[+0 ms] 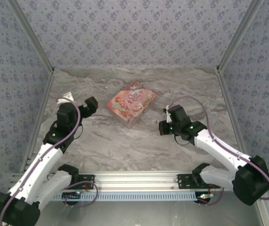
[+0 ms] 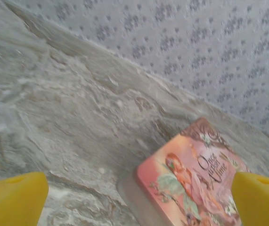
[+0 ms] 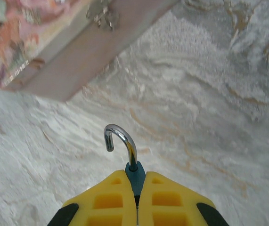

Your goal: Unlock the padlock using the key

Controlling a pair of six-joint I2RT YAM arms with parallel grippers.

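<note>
Both right fingers clamp padlock, body mostly hidden; left fingers apart, cropped.

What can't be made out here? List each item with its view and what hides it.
1. Padlock body and keyhole: right wrist view, clamped inside the right gripper.
2. Padlock, top view: too small, hidden by that gripper.
3. Pink box lid's lower corner: left wrist view, cut by the bottom edge.
4. Box clasp: right wrist view, cut by the top edge.

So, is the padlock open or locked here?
Open: the padlock, pinched in the right gripper, has one end of its shackle hanging free, outside the teal body.
</note>
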